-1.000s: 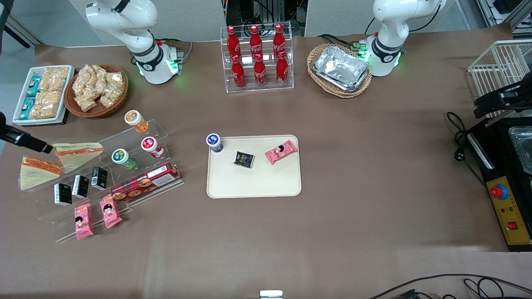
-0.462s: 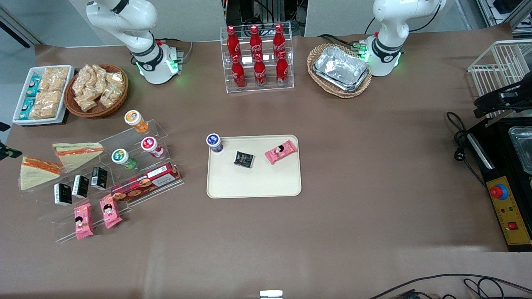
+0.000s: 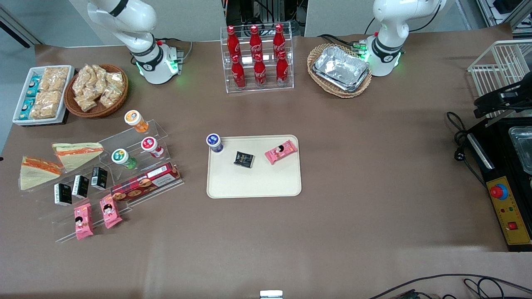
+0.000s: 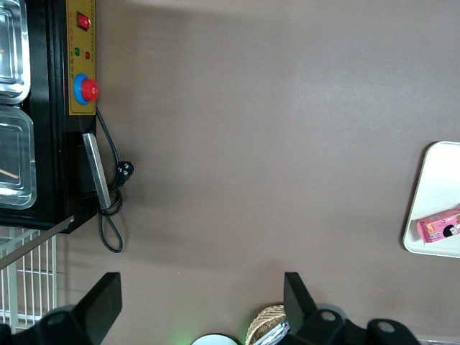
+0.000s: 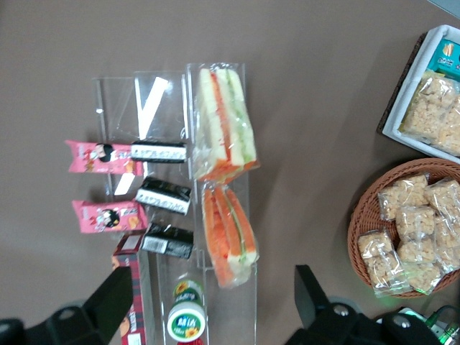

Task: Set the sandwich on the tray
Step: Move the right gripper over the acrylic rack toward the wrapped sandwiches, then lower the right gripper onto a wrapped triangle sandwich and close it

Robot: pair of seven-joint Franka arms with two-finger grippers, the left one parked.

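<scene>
The sandwich (image 3: 36, 170), a pale yellow wedge with a broad orange-red filling, leans on the clear stepped shelf (image 3: 137, 137) at the working arm's end of the table. It also shows in the right wrist view (image 5: 224, 122), next to a similar wedge (image 5: 230, 233). The cream tray (image 3: 253, 185) lies mid-table and holds a blue-capped bottle, a black packet and a pink packet. My gripper (image 5: 208, 310) is out of the front view. In the wrist view it hangs high above the shelf, over a green-lidded bottle (image 5: 187, 316), open and empty.
The second wedge (image 3: 77, 151) with a greenish edge leans beside the sandwich. The shelf also holds black boxes (image 3: 80, 185), pink packets (image 3: 83, 220), a red biscuit box (image 3: 145, 180) and bottles. A snack basket (image 3: 96, 89) and a white snack tray (image 3: 41, 93) stand farther back.
The dark gripper part at the front view's edge near the sandwiches has drawn back out of that view. Nothing on the table has moved.
</scene>
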